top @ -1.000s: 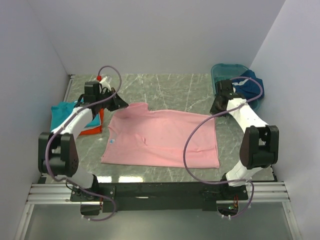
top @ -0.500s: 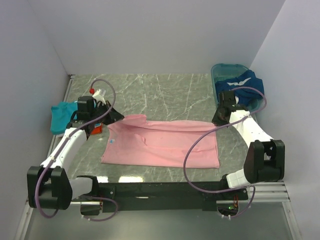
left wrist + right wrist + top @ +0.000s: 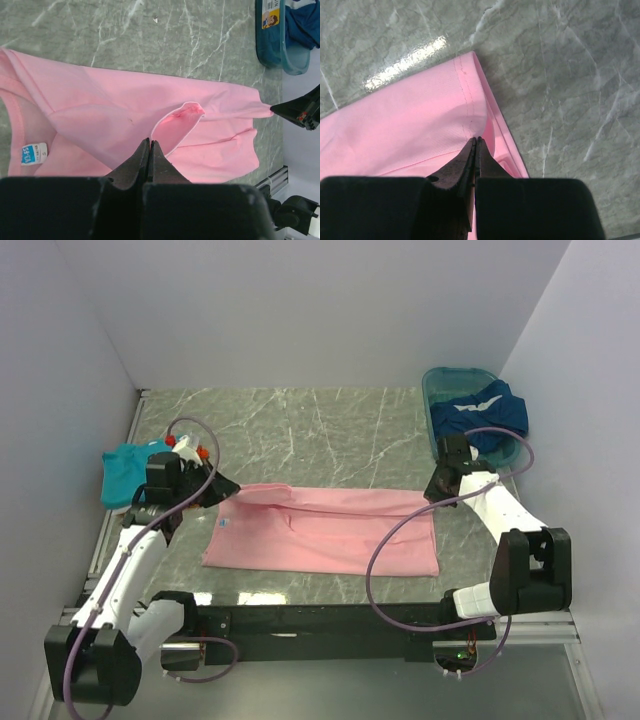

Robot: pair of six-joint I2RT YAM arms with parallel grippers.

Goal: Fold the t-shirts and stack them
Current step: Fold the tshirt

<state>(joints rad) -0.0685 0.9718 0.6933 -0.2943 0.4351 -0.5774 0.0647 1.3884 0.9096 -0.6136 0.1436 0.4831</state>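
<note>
The light pink t-shirt point(image 3: 320, 530) lies across the middle of the table, its far half lifted and drawn over toward the near edge. My left gripper point(image 3: 228, 489) is shut on its far left edge. My right gripper point(image 3: 431, 489) is shut on its far right corner. The left wrist view shows the pink cloth point(image 3: 125, 110) with its white size tag point(image 3: 34, 153) below my closed left gripper point(image 3: 150, 142). The right wrist view shows the hem corner point(image 3: 465, 95) pinched in my closed right gripper point(image 3: 476, 140). A teal t-shirt point(image 3: 125, 470) lies at the left, an orange one only just showing under it.
A teal plastic basin point(image 3: 450, 390) stands at the back right with a dark blue t-shirt with white trim point(image 3: 480, 412) in it. It also shows in the left wrist view point(image 3: 272, 35). White walls close in the table on three sides.
Both grippers have pulled the far edge of the pink t-shirt toward the near side, so the shirt looks narrower. The left arm has moved toward the near side, still partly over the teal and orange shirts.
</note>
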